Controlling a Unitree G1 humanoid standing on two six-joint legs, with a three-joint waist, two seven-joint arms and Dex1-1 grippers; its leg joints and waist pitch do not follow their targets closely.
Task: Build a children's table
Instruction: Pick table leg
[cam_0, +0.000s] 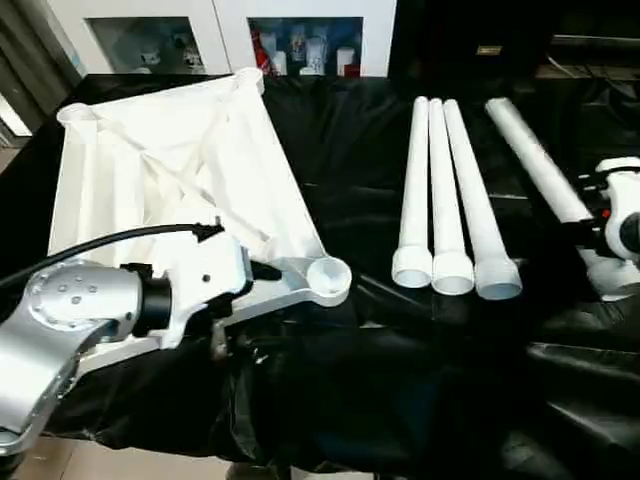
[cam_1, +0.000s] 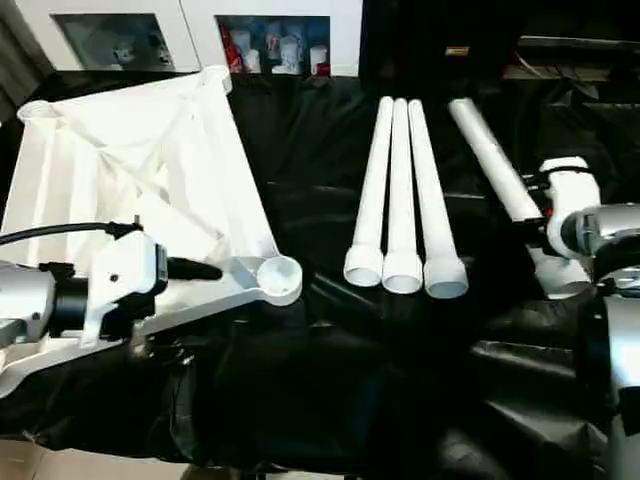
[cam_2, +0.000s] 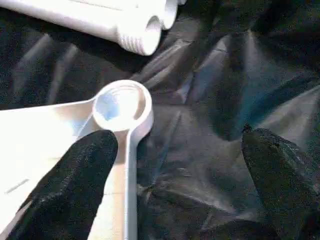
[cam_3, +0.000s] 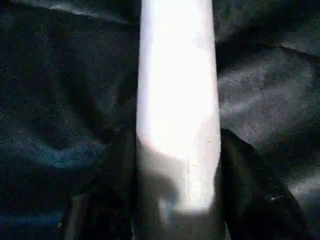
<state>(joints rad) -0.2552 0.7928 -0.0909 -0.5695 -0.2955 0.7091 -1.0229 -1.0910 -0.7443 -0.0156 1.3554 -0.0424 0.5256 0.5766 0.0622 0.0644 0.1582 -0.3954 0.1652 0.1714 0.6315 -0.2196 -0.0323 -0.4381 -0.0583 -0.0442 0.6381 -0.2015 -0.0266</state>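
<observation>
The children's table top lies upside down, white and ribbed, on the left of the black cloth. Its near right corner socket points up. My left gripper is open just short of that socket, one finger over the top's rim, the other over bare cloth. Three white legs lie side by side in the middle. A separate leg lies slanted at the right. My right gripper straddles its near part, both fingers pressed against its sides; the leg rests on the cloth.
The black cloth is wrinkled and hangs over the work table's front edge. A white glass-door cabinet stands behind the table. A black cable runs along my left forearm over the table top.
</observation>
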